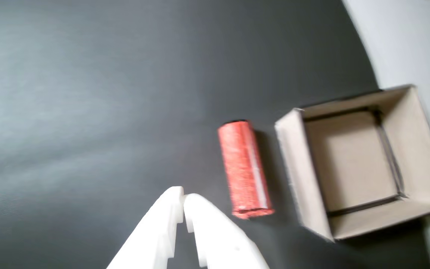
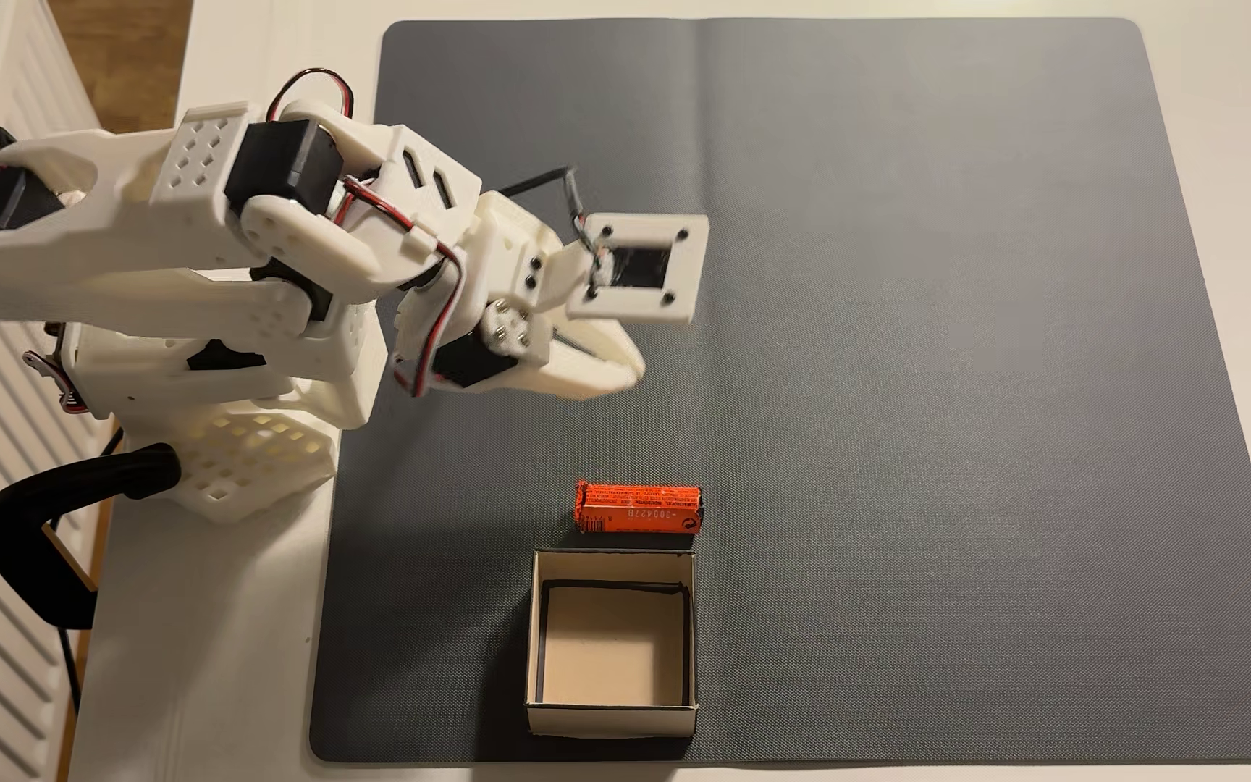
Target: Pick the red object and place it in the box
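— What's on the dark grey rubbery mat [image 2: 908, 376]?
— Near edge: a small square open-top cardboard box [image 2: 611, 718], empty. Just beyond it lies the orange-red battery-like cylinder [image 2: 637, 510], apart.
— The white two-finger gripper [image 1: 183, 201]?
— Pinched together, empty, left of the cylinder in the wrist view.

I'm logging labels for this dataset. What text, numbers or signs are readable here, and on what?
"300422B": on the red object, printed upside down in the fixed view; reading uncertain.
Fine black lines above it: too small to read.
Round black mark at its right end: unclear.
The box: no text.
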Robot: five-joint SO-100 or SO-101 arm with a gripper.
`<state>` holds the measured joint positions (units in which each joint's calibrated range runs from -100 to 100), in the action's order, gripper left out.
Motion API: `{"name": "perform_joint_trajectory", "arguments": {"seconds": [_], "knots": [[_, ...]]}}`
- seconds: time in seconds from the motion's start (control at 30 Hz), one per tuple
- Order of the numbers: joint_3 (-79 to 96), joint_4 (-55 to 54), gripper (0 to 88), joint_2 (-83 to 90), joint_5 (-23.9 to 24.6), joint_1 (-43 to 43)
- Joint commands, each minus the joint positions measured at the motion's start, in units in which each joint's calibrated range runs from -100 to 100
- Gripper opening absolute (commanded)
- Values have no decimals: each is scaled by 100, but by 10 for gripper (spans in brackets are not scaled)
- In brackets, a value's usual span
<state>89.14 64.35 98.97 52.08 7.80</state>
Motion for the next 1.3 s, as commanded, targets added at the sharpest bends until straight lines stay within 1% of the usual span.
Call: {"name": "perform_joint_trajectory", "arguments": {"seconds": [0.0, 0.1, 0.33, 0.47, 0.63, 0.83, 1.03, 1.27], "knots": [[-275, 42, 8, 10, -378, 520], [-175, -80, 7, 10, -425, 735], [696, -1173, 13, -7, -425, 854], [1059, -1234, 71, -7, -420, 802], [1059, -1277, 99, -135, -415, 646], [977, -1487, 151, -407, -259, 497], [714, -1881, 157, -1300, -274, 401], [279, -3026, 158, -3094, -264, 275]]}}
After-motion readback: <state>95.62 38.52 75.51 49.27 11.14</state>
